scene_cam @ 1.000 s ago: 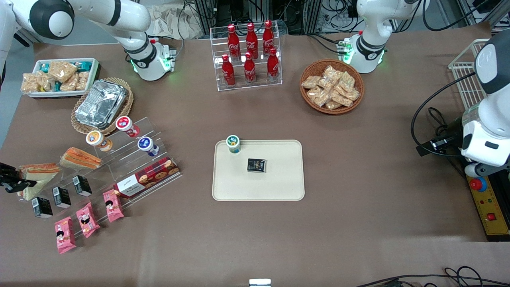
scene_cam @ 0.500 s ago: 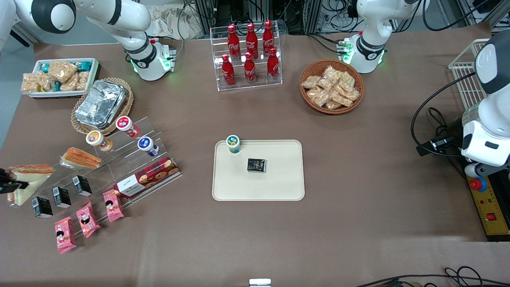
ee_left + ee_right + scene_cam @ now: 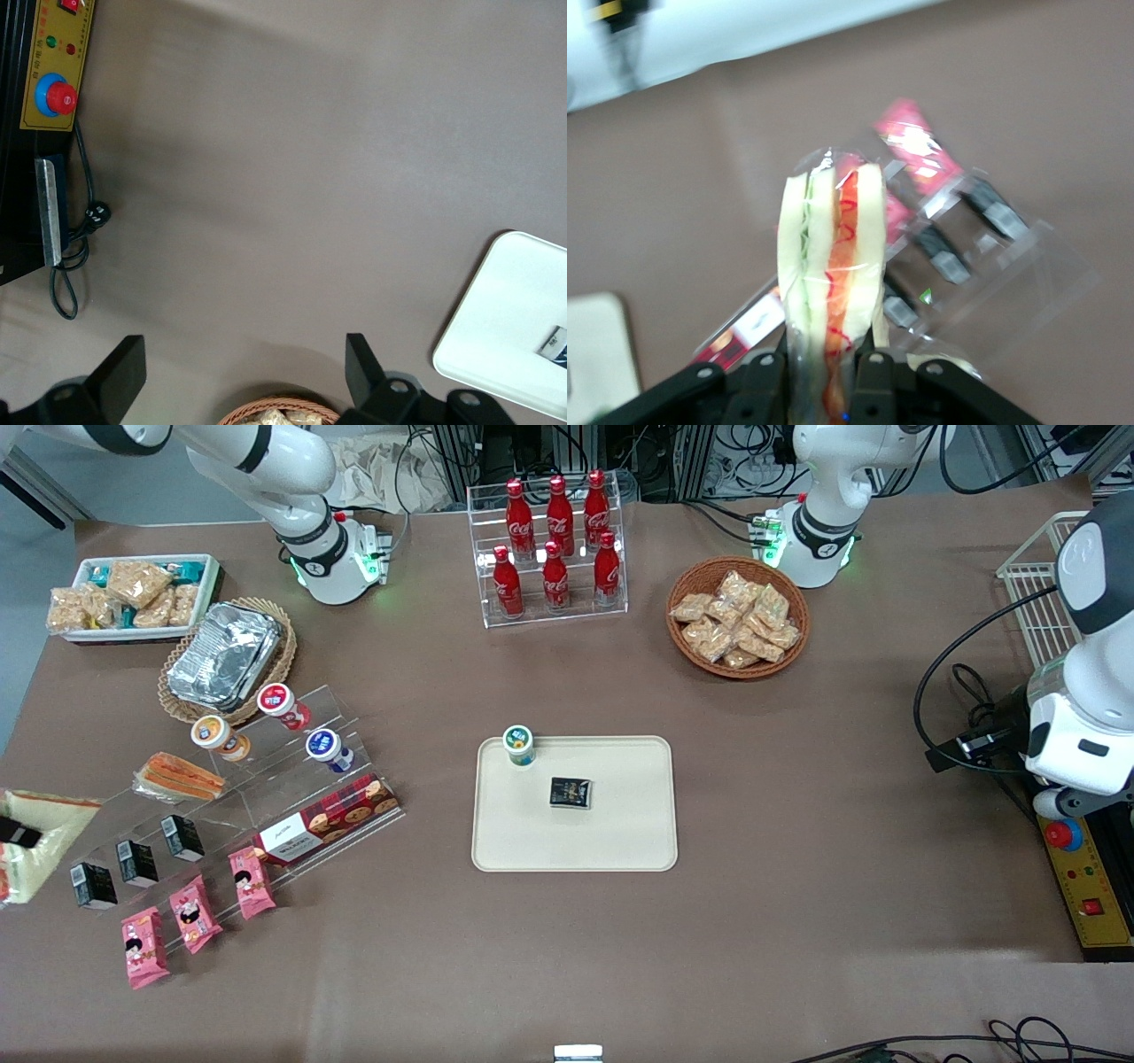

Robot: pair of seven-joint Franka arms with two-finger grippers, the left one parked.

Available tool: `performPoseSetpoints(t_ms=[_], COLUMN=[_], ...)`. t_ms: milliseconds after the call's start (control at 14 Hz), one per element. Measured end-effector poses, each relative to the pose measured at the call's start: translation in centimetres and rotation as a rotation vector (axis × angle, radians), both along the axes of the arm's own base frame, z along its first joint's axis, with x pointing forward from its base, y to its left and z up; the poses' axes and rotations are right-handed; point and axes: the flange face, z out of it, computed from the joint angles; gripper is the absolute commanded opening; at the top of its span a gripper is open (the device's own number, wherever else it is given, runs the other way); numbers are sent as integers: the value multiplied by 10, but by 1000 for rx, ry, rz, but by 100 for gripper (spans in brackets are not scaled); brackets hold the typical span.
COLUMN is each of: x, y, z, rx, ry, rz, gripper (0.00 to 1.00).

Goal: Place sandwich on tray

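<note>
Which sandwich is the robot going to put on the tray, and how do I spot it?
Look at the working arm's end of the table, by the clear stepped rack of snacks. The sandwich is lifted off the table, pinched in the hand, far from the tray. It shows a broad pale bread face, while the other wedge lies on the rack showing orange and cream stripes.

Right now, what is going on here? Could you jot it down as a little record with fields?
holding: the gripper is shut on the sandwich, a clear-wrapped wedge
gripper position: at the working arm's end of the table, lifted above the clear display stand
sandwich seen from front: pale bread face at the picture's edge
tray: mid-table, sandwich not yet on it
already on tray: small round cup, dark packet
second sandwich wedge: on the stand, untouched
</note>
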Motion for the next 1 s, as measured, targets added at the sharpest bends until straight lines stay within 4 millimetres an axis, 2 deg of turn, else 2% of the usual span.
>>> performPoseSetpoints(t_ms=[143,500,643,786,857,1000], x=[10,19,17,4,-3,-12], y=[64,229,309,391,422,462], z=[5,-9,-27,-51,-63,-87], rx=[3,-57,-183,-267,-286,-312], ry=[-28,-44,-59,-68,-61,-57], rz=[209,585,733,872,925,993], gripper=[26,26,26,26,26,26])
